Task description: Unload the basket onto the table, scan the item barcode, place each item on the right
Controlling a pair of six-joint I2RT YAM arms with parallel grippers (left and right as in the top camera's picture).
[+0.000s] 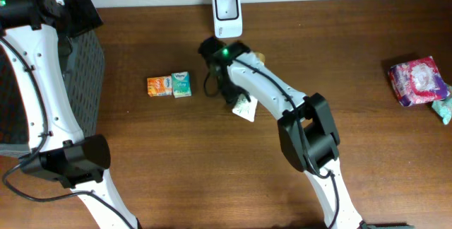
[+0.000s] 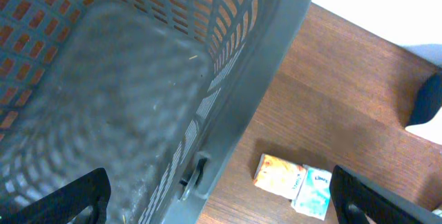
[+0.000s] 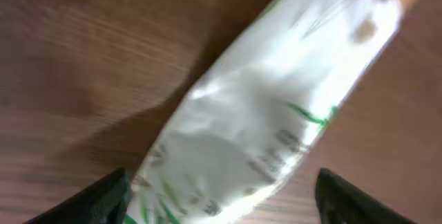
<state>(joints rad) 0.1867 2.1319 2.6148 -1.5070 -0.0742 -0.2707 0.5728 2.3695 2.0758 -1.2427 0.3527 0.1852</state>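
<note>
The item, a white packet [image 1: 246,109] with green print, lies on the brown table just below the middle. In the right wrist view the packet [image 3: 276,113] stretches diagonally between my two dark fingertips, which stand wide apart on either side of it. My right gripper [image 1: 227,93] [image 3: 224,200] is open right over it, not squeezing it. The white barcode scanner [image 1: 227,13] stands at the table's back edge, beyond the right arm. My left gripper [image 1: 83,15] [image 2: 221,203] hangs open over the grey basket [image 2: 138,99], holding nothing.
An orange pack [image 1: 159,85] and a teal tissue pack [image 1: 181,84] lie side by side left of centre, also seen as the orange pack [image 2: 278,175] and teal pack [image 2: 314,193]. The basket [image 1: 83,80] fills the far left. A pink package [image 1: 418,80] sits at the right edge.
</note>
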